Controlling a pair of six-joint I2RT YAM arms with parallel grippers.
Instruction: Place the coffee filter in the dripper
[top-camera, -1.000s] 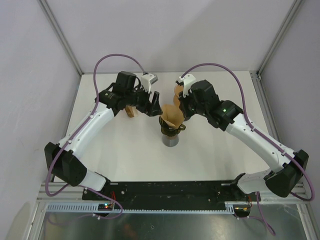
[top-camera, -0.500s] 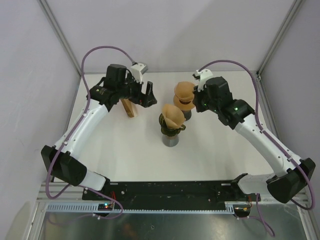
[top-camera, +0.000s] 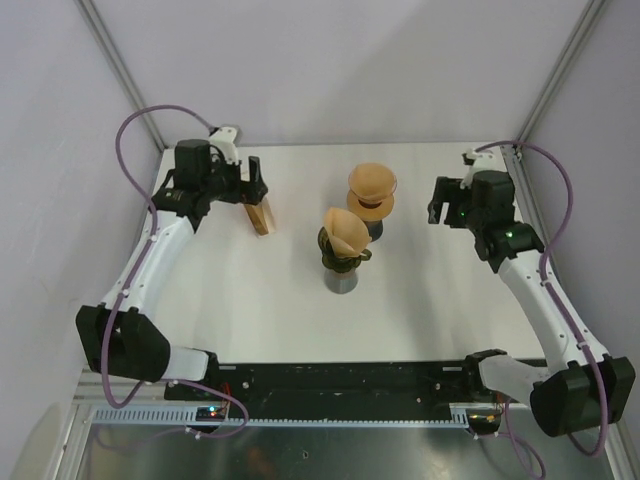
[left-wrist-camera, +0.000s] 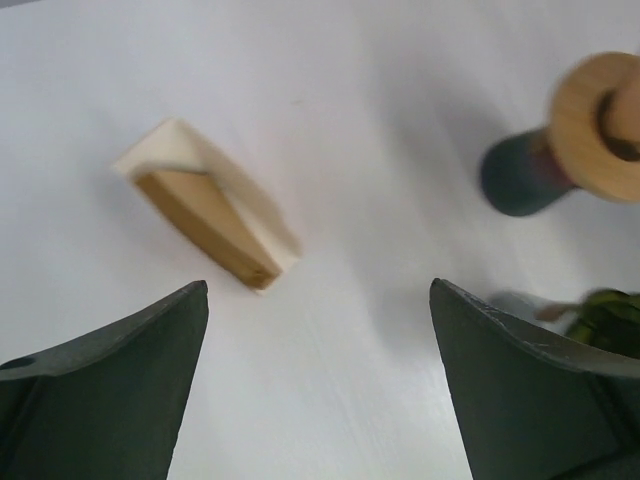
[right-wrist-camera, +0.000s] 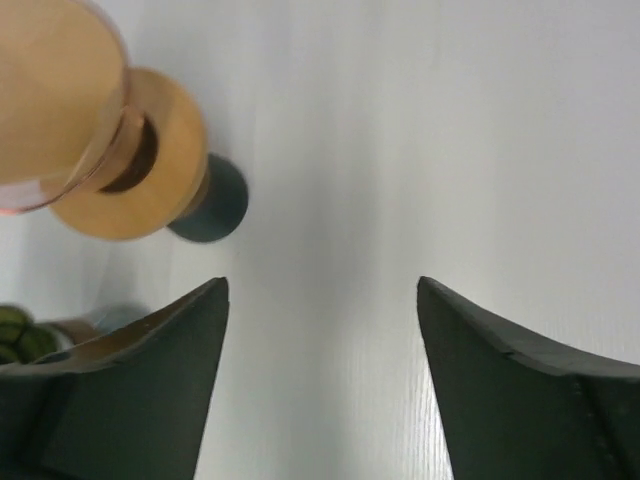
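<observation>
A brown paper coffee filter (top-camera: 347, 229) sits in the green dripper (top-camera: 341, 256), which stands on a grey cylinder (top-camera: 342, 281) mid-table. My left gripper (top-camera: 250, 181) is open and empty at the far left, beside a wooden filter holder (top-camera: 261, 215). In the left wrist view my left gripper (left-wrist-camera: 318, 290) hangs over bare table, with the holder (left-wrist-camera: 205, 215) ahead and the dripper (left-wrist-camera: 608, 312) at the right edge. At the far right my right gripper (top-camera: 438, 203) is open and empty, well apart from the dripper; its wrist view shows my right gripper (right-wrist-camera: 322, 285) over bare table.
A second brewer with a wooden collar (top-camera: 371, 190) stands on a dark base just behind the dripper. It also shows in both wrist views: wooden collar (right-wrist-camera: 130, 170), wooden collar (left-wrist-camera: 600, 125). Pale walls and metal frame posts close in the table at the back and sides.
Both arms have drawn back outward from the dripper, left arm to the left, right arm to the right. The right gripper has opened and left the filter in the dripper.
</observation>
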